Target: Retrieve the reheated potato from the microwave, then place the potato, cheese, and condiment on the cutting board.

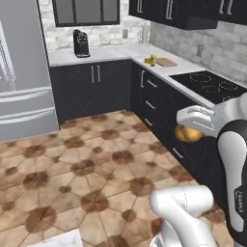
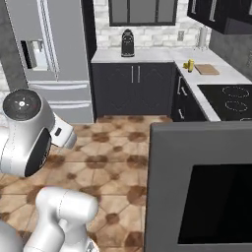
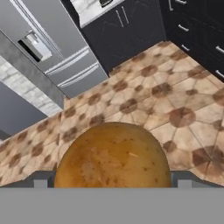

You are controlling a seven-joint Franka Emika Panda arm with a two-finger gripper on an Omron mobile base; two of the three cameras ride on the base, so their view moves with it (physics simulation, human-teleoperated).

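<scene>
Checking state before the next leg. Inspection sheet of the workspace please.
Surface: white counter along the right wall; cutting board lies on it near the corner, nothing on the board.
Job's things: potato sits between the gripper's fingers, over the tiled floor; condiment and cheese stand on the counter just left of the board; microwave door swung open in the right base view.
Clutter: coffee machine on the back counter.
Grippers: jaws wide around the potato.
Cables: nothing seen.
Surroundings: fridge, cooktop, dark cabinets, wall outlet.
</scene>
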